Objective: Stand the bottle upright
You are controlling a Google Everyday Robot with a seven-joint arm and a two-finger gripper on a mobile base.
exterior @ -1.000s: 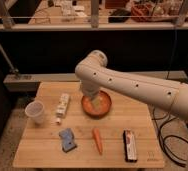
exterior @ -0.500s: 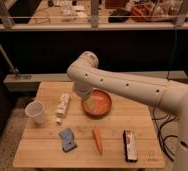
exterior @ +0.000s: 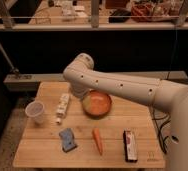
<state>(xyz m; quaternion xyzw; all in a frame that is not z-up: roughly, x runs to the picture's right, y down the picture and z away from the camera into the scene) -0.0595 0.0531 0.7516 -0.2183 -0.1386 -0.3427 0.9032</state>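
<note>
Bottle (exterior: 63, 106) lying flat on table (exterior: 42, 155), between cup (exterior: 35, 111) and bowl (exterior: 97, 103). Gripper (exterior: 78, 94) well above table, near bottle's far end, beside bowl; spread wide, holding nothing. Sponge (exterior: 67, 139), carrot (exterior: 97, 140), bar (exterior: 130, 146) along front.

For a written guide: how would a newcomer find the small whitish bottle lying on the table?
On the wooden table, look left, between the translucent plastic cup and the orange bowl. The slim cream bottle lies on its side, left of the robot's gripper. Unlike the cup, it is narrow and opaque.
</note>
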